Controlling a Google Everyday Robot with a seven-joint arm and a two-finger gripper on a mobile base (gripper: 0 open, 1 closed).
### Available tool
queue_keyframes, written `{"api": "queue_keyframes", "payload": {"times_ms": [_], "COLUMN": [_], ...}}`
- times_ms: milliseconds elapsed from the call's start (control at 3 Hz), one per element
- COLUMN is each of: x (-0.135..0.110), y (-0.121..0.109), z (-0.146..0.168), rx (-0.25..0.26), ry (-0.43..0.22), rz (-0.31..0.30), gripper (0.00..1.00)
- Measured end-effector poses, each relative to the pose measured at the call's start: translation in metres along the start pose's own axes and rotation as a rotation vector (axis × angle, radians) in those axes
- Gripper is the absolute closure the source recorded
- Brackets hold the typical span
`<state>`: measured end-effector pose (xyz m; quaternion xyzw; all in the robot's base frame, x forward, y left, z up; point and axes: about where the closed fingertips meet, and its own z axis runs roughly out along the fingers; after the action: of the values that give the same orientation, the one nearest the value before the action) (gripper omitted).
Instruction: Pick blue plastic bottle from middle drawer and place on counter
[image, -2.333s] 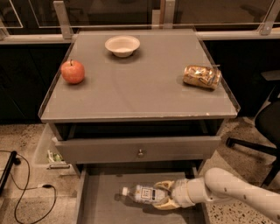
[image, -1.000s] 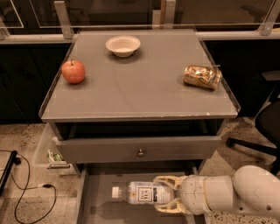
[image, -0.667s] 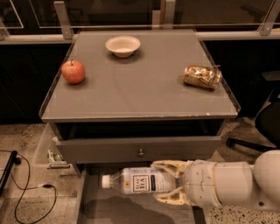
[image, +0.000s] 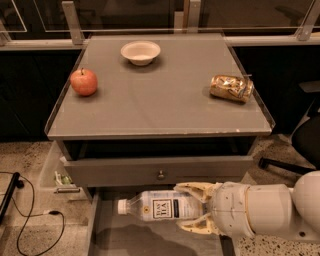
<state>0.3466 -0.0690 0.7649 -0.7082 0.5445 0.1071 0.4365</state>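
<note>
Gripper (image: 192, 208) clamped on bottle (image: 159, 205), bottle horizontal above open drawer (image: 107, 235), counter (image: 160, 100) holding apple (image: 83, 82), bowl (image: 140, 52), gold can (image: 231, 88)

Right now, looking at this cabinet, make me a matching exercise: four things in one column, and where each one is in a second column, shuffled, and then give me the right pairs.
Things:
1. apple
2. bowl
3. gold can
4. blue plastic bottle

Places:
A. held sideways in the tool, above the open middle drawer
B. right side of the counter
C. left side of the counter
D. far edge of the counter, near the middle

Pairs: 1-C, 2-D, 3-B, 4-A
</note>
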Motion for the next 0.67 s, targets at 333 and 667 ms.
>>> {"api": "queue_keyframes", "payload": {"times_ms": [333,667], "x": [0.0,0.013], "y": [-0.009,-0.047], "z": [0.004,0.011], "rx": [-0.006,-0.011], "ry": [-0.018,-0.043], "rz": [-0.021,-0.045], "gripper": [1.0,1.0]}}
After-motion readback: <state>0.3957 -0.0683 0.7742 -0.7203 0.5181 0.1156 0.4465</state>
